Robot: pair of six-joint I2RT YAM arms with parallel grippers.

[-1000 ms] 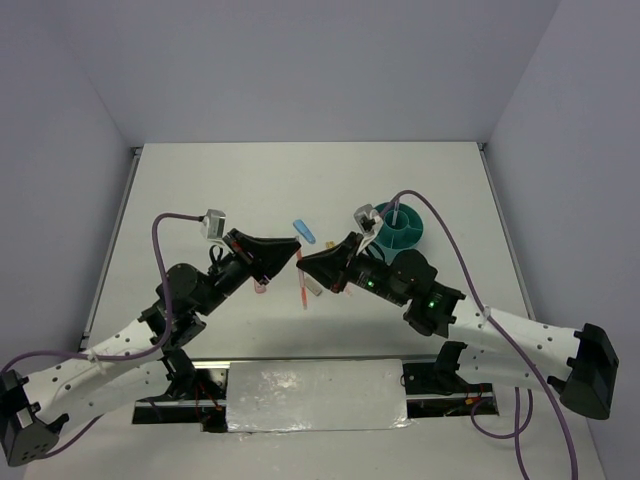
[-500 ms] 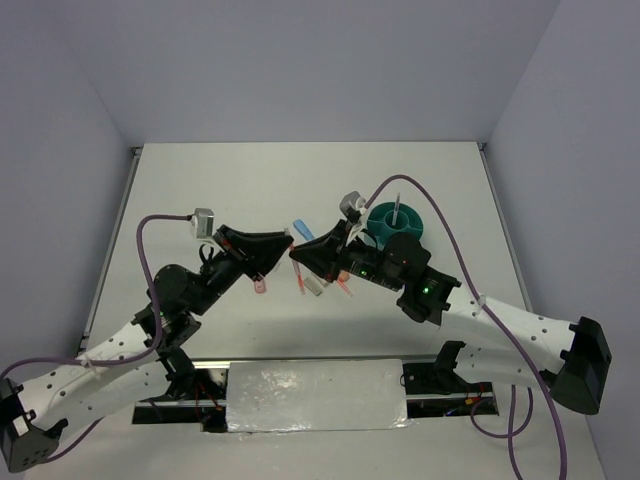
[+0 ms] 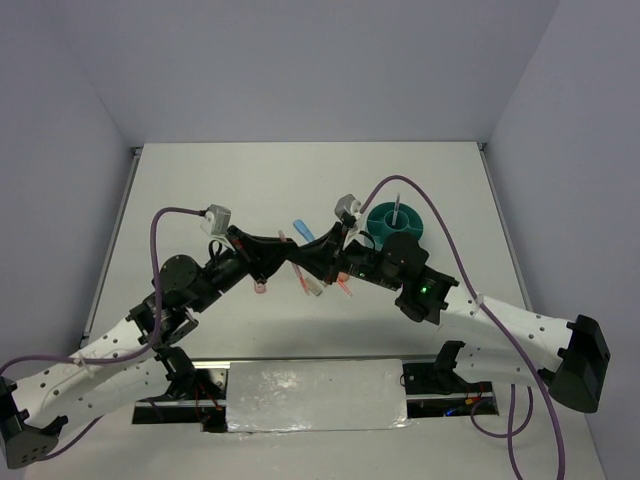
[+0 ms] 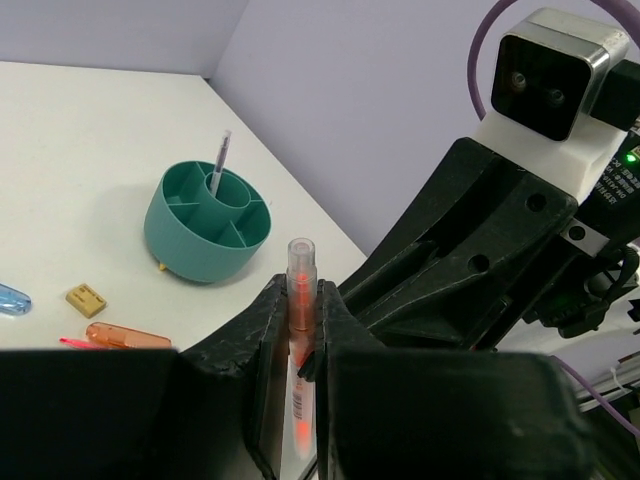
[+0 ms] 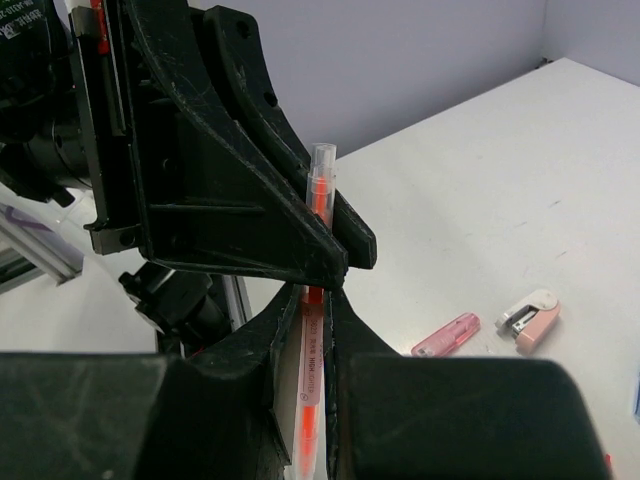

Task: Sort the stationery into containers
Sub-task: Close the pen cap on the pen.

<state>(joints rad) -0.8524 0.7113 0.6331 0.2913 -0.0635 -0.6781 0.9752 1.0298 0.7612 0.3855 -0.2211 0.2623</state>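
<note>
My left gripper (image 4: 300, 335) had swung in to meet the right gripper (image 5: 315, 300). Both were pinched nearly closed on one thin orange-red plastic pen (image 4: 300, 275), held above the table on the near left of the round teal divided organiser cup (image 4: 190, 240). It looked like a handover to me, so this pen wasn't sorted yet. A slim grey pen (image 4: 218, 165) already stood in the cup.

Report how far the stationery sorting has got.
Done: one grey pen stands in the teal organiser. In hand: the orange-red pen, gripped by both the left pincer and right pincer. Remaining: the orange piece, tan block, blue piece, pink piece and pink-white piece lie on the table.
</note>
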